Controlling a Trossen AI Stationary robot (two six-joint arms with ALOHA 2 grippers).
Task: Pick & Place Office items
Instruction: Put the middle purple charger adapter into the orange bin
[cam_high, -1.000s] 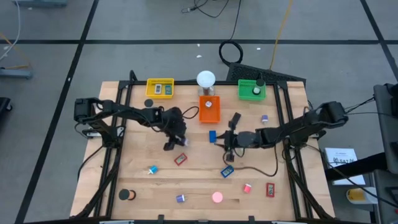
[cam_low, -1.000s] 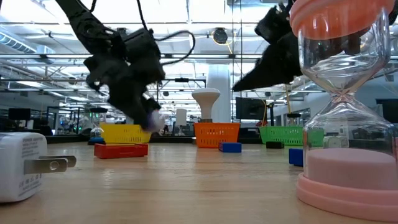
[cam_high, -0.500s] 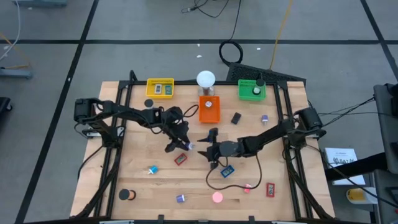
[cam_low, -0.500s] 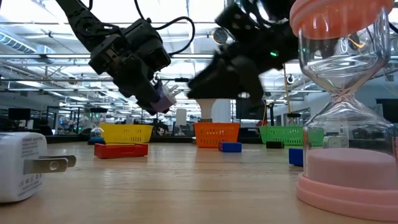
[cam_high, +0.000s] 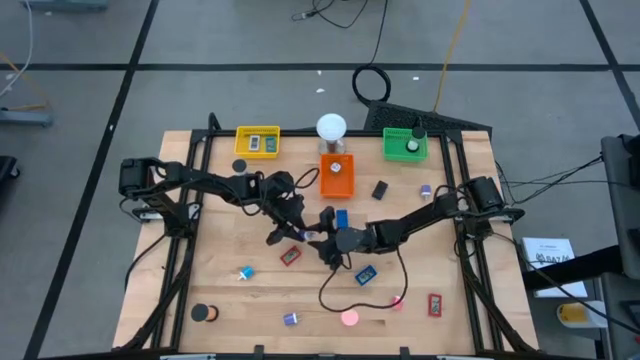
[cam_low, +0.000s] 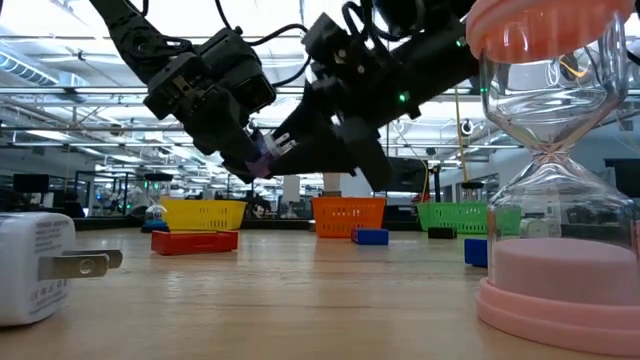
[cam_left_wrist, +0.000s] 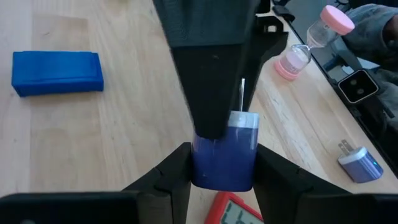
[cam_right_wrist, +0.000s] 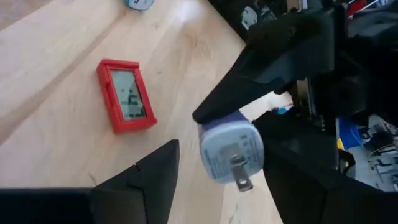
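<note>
Purple charger (cam_right_wrist: 231, 151): prongs visible from right wrist.

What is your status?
Left gripper shut on purple charger, held above the table. Right gripper open, fingers on both sides of it. Nothing in the way.

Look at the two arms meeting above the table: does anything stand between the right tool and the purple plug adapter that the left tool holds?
Nothing visible does. The left tool grips the purple plug adapter in mid-air, prongs facing the right tool, whose fingers stand open on either side of it.
</note>
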